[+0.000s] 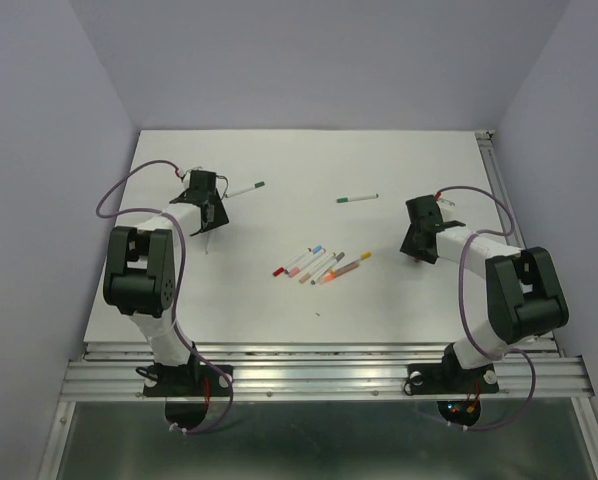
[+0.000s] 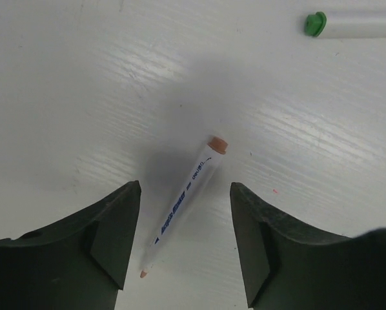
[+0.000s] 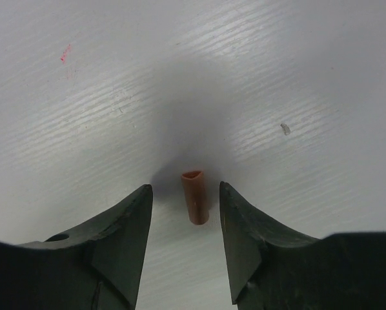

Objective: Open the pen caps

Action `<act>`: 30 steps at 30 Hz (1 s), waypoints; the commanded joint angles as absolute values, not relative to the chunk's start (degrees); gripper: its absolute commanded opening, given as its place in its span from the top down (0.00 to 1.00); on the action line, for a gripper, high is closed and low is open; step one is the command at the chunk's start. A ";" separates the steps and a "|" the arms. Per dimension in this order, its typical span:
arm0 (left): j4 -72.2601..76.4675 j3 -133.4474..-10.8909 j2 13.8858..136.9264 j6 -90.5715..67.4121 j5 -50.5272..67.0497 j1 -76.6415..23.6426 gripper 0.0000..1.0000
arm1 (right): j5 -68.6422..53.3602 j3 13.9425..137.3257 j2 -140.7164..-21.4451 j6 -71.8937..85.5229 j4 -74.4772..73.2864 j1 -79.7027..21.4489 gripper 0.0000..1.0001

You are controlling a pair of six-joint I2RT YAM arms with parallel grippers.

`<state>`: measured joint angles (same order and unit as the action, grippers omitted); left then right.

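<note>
In the right wrist view a short orange-brown pen cap lies loose on the white table between the fingers of my right gripper, which is open and not touching it. In the left wrist view an uncapped whitish pen barrel with a pale orange tip lies on the table between the fingers of my left gripper, also open and apart from it. In the top view the left gripper is at the left and the right gripper at the right. The cap is hidden under the right gripper there.
Several capped pens lie in a cluster at the table's middle. One green-capped pen lies just beyond the left gripper; its green end shows in the left wrist view. Another green pen lies further right.
</note>
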<state>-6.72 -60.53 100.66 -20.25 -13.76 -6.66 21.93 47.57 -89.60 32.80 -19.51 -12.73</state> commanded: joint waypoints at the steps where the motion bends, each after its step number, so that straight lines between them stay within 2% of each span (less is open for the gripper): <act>1: -6.07 -60.82 95.63 -18.64 -10.12 -6.50 0.26 | 20.75 48.60 -87.37 32.52 -19.42 -12.48 0.46; 2: -5.63 -60.91 95.28 -18.20 -9.24 -6.50 0.12 | 20.31 48.60 -87.02 32.43 -19.42 -12.48 0.44; 3: -5.54 -60.82 94.40 -17.85 -8.10 -6.50 0.02 | 20.22 48.60 -86.84 32.26 -19.60 -12.48 0.42; 11: -3.96 -62.57 92.55 -14.07 -2.82 -6.59 0.01 | 18.99 49.13 -84.55 31.73 -20.30 -12.48 0.27; 14: -2.21 -65.99 93.95 -8.38 5.43 -6.68 0.01 | 17.84 49.57 -83.15 30.59 -20.30 -12.48 0.01; 22: -2.55 -79.79 105.89 2.36 14.59 -6.59 0.01 | 10.47 49.75 -77.44 26.37 -18.99 -12.48 0.00; 26: -9.29 -92.25 114.33 5.09 16.17 -6.50 0.01 | 3.88 47.47 -74.54 24.52 -16.27 -12.39 0.00; 30: -11.33 -96.58 117.59 10.27 18.80 -6.50 0.01 | 2.55 47.02 -73.92 24.17 -16.08 -12.39 0.00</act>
